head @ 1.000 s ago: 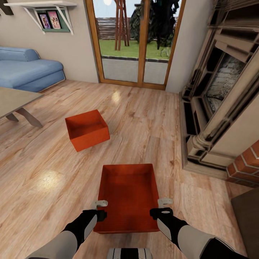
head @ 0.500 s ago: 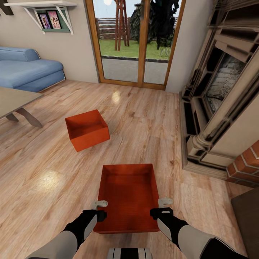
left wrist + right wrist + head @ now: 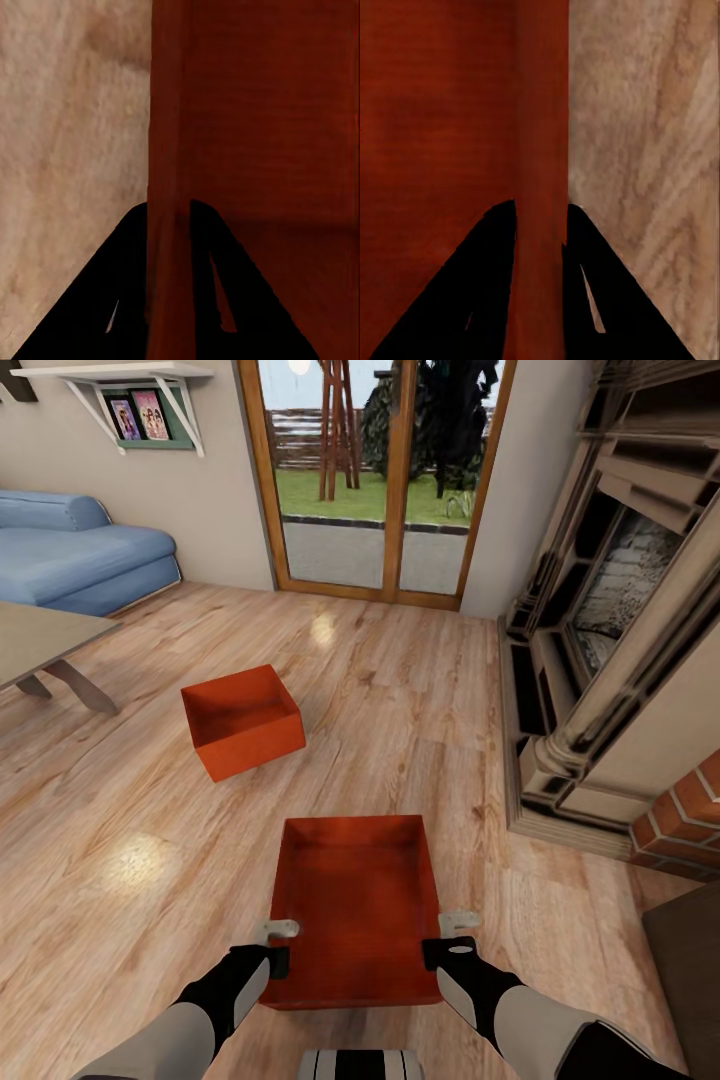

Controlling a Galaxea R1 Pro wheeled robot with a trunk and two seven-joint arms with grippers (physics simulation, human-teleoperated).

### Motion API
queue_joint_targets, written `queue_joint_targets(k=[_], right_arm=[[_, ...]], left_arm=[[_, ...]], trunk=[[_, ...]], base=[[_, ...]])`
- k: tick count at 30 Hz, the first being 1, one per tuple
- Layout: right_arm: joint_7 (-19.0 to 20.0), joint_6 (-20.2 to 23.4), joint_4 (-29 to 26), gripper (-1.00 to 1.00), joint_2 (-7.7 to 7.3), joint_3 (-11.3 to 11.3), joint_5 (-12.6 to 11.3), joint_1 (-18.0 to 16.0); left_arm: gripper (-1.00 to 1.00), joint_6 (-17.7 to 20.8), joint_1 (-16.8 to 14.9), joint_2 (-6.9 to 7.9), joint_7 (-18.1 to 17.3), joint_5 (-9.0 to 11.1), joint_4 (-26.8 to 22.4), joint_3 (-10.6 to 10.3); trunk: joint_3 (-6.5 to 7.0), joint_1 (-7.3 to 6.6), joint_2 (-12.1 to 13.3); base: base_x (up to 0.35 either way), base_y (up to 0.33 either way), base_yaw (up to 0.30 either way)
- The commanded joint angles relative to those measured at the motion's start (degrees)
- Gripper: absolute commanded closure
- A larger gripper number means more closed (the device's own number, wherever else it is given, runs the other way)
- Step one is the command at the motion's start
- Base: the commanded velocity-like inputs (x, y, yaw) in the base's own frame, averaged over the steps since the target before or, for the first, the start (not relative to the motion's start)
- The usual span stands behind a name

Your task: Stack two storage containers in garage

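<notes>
The near container [image 3: 352, 905] has not risen; left gripper [image 3: 277, 948] and right gripper [image 3: 445, 942] each clamp a side wall.

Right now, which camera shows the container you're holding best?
The head view: the whole near container shows, both end effectors on its side walls. Each wrist view shows just one wall: left, right.

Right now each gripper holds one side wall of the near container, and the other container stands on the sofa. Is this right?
Not quite. The head view shows the other container on the wood floor, not the sofa. The left gripper and right gripper do straddle the near container's walls.
</notes>
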Motion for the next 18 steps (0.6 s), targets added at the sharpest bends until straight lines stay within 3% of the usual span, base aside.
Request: queue_joint_targets(k=[1,18], right_arm=[[-0.2,0.3,-0.1,1.00,-0.01,0.5,-0.9,0.0],[-0.2,0.3,-0.1,1.00,-0.08,0.5,-0.9,0.0]], left_arm=[[1.00,0.2,0.0,-0.03,0.3,-0.1,-0.2,0.0],[1.00,0.1,0.0,-0.05,0.3,-0.1,-0.4,0.0]], trunk=[[-0.04,-0.01,0.0],[-0.04,-0.01,0.0]], base=[[0.000,0.000,0.000],[0.000,0.000,0.000]])
